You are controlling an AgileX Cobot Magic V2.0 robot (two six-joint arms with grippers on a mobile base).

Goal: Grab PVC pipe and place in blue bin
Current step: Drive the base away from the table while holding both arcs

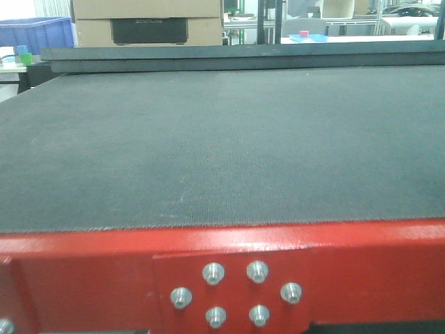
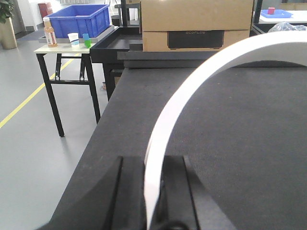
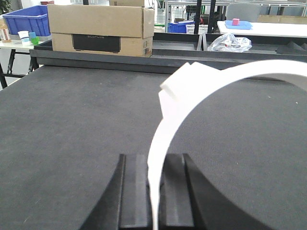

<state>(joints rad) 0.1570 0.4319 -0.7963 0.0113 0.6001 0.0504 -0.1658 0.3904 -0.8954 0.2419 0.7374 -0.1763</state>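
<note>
Left gripper [image 2: 154,165]: fingers stood close either side of a white curved band [image 2: 192,86]; grip could not be told.
Right gripper [image 3: 152,163]: likewise about a second white band [image 3: 216,79]; grip not determinable.
PVC pipe: position could not be established.
Blue bin [image 2: 76,19]: sat on side table [image 2: 62,48], left of black mat [image 1: 222,139].

Black left end effector [image 2: 154,162], arched white band [image 2: 192,86]
</note>
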